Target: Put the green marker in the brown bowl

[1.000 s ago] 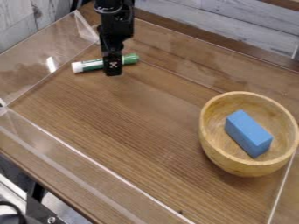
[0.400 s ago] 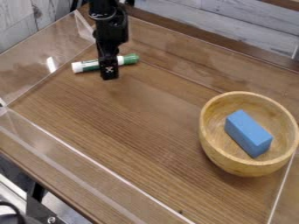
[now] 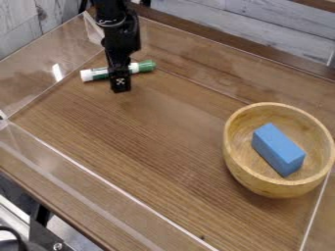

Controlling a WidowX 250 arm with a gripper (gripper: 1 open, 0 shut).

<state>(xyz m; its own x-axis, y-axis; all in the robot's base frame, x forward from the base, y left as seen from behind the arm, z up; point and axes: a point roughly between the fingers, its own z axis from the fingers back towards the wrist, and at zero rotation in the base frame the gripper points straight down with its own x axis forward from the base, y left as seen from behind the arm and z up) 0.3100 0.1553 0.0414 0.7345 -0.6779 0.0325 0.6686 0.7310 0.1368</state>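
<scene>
The green marker (image 3: 97, 73) lies flat on the wooden table at the far left, its white barrel pointing left and its dark green cap (image 3: 145, 67) to the right. My gripper (image 3: 119, 80) points straight down right over the marker's middle and hides that part of it. Its black fingers are down at marker level and look open around the barrel, with no grip showing. The brown bowl (image 3: 242, 162) sits at the right front, well away from the gripper, and a blue rectangular block (image 3: 277, 148) lies inside it.
Clear plastic walls (image 3: 39, 147) border the table on the left and front. A pale plank wall (image 3: 262, 25) runs behind the table. Bare wood (image 3: 157, 147) stretches between the marker and the bowl.
The gripper has edged slightly left and down over the marker. Marker, bowl and block lie where they were.
</scene>
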